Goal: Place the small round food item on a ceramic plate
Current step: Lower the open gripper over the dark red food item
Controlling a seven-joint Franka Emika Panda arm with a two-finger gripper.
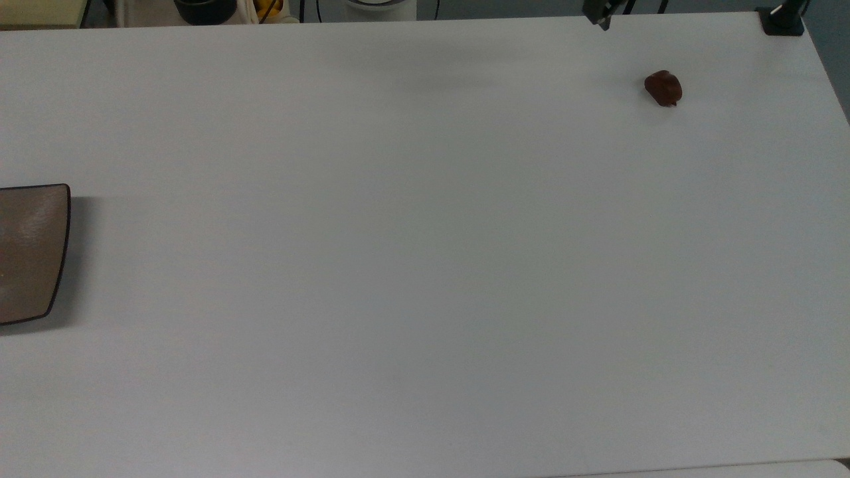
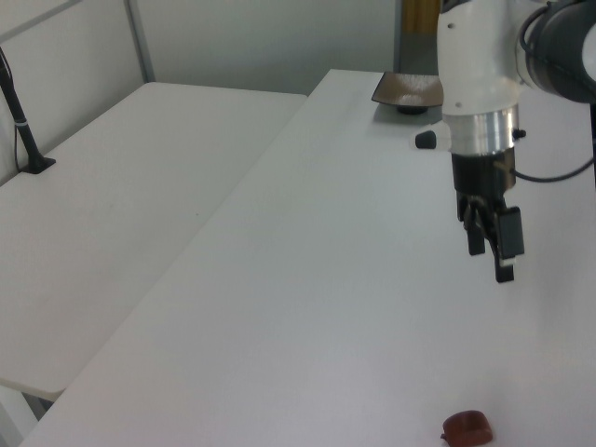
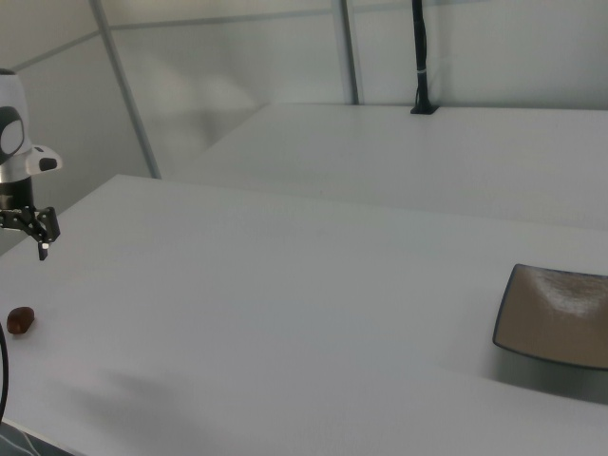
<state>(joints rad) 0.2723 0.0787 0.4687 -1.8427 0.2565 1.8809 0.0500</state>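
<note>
Gripper (image 2: pixel 492 250) mid-right in left view, above table (image 1: pixel 398 265), empty; fingers wide open. Small round food item (image 1: pixel 663 87) upper right top view. Ceramic plate (image 1: pixel 30 255) left edge.

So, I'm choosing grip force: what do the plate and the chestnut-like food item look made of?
Plate: probably glazed ceramic, given its brown mottled surface, soft sheen and thin dark rim. Chestnut-like food item: dark reddish-brown with a smooth, faintly glossy skin; real or plastic, I can't tell.

White arm upright, wrist vertical, tool (image 2: pixel 491 251) pointing down, fingers parted
</note>
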